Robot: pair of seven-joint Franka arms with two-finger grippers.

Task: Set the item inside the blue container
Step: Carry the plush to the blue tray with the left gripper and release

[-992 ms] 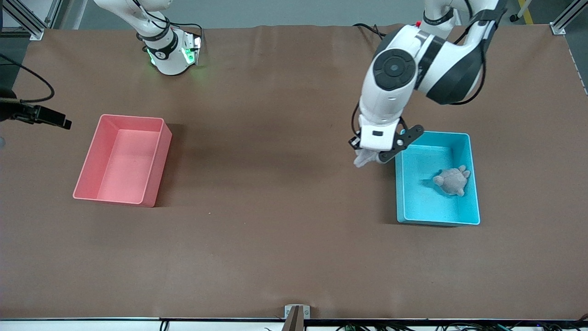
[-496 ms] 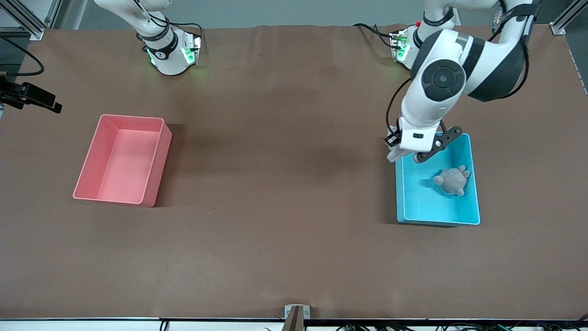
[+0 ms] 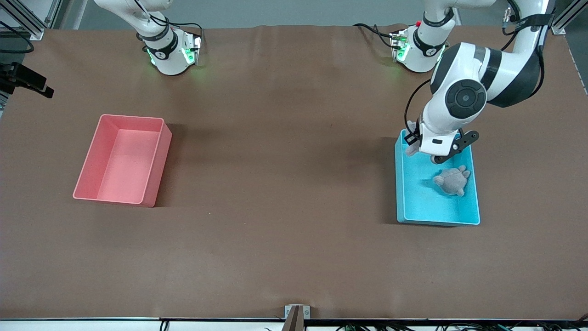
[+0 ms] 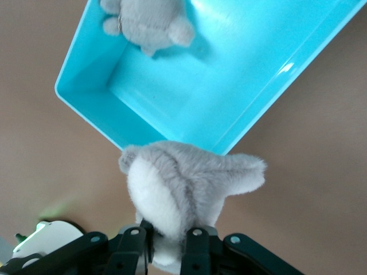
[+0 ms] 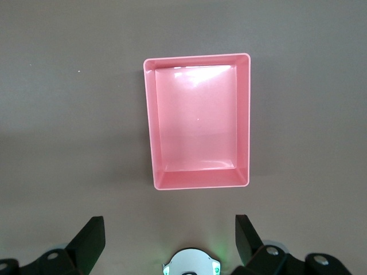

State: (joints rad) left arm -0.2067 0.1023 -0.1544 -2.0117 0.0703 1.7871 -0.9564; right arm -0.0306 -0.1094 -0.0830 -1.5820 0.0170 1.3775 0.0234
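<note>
The left claw [image 4: 166, 240] is clamped narrowly on a grey-and-white plush toy [image 4: 183, 189], carried in the air over the corner of the light blue rectangular plastic bin [image 3: 438, 216] that lies farthest from the front camera. In the left wrist view the toy hangs over the bin's rim, not its floor. Judged risk: released here, it could catch the wall and tumble onto the brown surface [image 3: 285, 220], or land on the grey plush turtle [image 3: 452, 180] already inside the bin. The right claw [image 5: 169, 235], wide open and empty, is off to the side, drawing away from the pink rectangular bin [image 3: 121, 158].

Robotics lab — aluminium framing [image 3: 27, 20], cables [image 3: 372, 30]
</note>
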